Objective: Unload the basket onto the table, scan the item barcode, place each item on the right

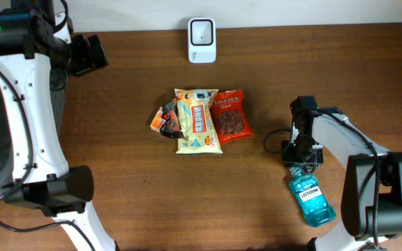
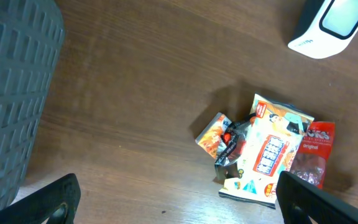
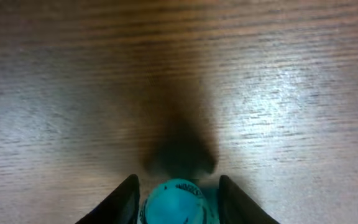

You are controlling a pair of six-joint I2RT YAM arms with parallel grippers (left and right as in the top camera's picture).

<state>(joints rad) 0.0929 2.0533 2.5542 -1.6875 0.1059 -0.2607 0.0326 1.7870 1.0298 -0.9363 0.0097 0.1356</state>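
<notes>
On grainy wood (image 1: 117, 174), right claw (image 3: 178, 183) straddles the teal bottle (image 1: 313, 199) at its round cap (image 3: 176, 204), grip unclear; left claw (image 2: 178, 180) gapes empty.

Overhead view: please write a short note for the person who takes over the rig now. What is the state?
Left gripper: open, empty, above the table, left of the snacks.
Right gripper: jaws around the cap of the bottle; a firm grip cannot be told.
The bottle lies on the right side, near the robot. The scanner stands at the far edge.
Done: nothing scanned yet.
Left: grip the bottle, lift it, show the barcode to the scanner.
</notes>
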